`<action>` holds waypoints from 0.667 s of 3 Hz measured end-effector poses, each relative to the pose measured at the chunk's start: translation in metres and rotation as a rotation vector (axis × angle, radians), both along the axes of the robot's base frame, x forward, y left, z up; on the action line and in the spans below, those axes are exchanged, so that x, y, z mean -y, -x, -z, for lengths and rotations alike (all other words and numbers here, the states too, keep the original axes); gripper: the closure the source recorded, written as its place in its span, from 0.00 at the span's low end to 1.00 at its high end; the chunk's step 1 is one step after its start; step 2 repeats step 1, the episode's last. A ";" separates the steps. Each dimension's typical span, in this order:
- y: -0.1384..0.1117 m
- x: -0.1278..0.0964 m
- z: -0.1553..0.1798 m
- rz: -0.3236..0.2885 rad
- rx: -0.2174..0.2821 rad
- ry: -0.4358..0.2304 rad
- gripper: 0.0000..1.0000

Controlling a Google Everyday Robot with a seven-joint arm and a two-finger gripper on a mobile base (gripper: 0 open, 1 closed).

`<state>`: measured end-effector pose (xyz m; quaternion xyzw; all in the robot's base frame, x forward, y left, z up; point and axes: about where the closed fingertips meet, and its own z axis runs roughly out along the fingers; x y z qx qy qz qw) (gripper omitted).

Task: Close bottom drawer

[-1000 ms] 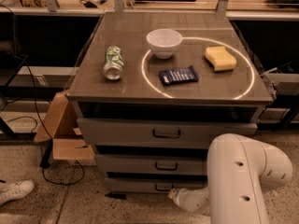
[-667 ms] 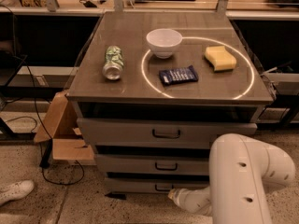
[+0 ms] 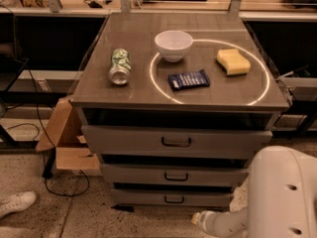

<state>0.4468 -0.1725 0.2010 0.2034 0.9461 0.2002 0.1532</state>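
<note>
Sitting lowest in the cabinet (image 3: 129, 33), the bottom drawer (image 3: 148, 197) is a slim grey front with a small dark handle. The gripper (image 3: 200, 217) is low by the floor, just right of it; I cannot tell if it is open or closed. On top lie a bowl (image 3: 173, 44), can (image 3: 119, 66), blue packet (image 3: 188, 79) and sponge (image 3: 233, 62).

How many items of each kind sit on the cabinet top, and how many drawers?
Green can: 1
White bowl: 1
Yellow sponge: 1
Blue snack packet: 1
Grey drawers: 3, top drawer, middle drawer, bottom drawer
Total: 7
Gripper: low, in front of the bottom drawer's right part.
</note>
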 end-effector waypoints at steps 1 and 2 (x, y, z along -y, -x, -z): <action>0.014 0.005 -0.004 -0.003 -0.019 0.002 0.86; 0.014 0.005 -0.004 -0.003 -0.019 0.002 0.86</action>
